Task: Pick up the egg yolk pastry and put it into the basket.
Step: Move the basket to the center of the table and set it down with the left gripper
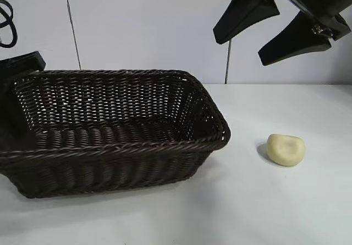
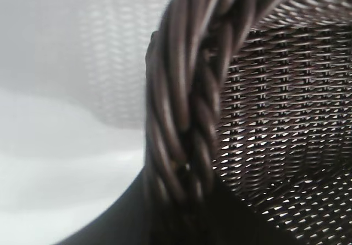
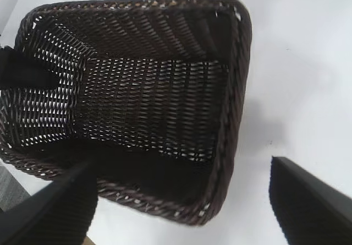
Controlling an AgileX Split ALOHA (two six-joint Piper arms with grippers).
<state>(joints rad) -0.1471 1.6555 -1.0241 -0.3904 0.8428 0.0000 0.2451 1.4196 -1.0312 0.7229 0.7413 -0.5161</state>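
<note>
Pastry: the egg yolk pastry lies on the table, beside the basket.
Basket: holds nothing.
Right gripper: spread wide, above the pastry.
Left gripper: nearly closed at the basket's braided rim, gripping it.
Left: grasp, carry, drop.

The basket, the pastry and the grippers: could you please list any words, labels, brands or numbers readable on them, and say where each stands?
There are none to read in any view.
The basket: bare dark wicker, no tag or label showing.
The egg yolk pastry: plain pale surface, no mark.
The right gripper: plain black fingers, no lettering.
The left gripper's visible part at the basket's far left end: dark, nothing printed.
The table: plain white.
</note>
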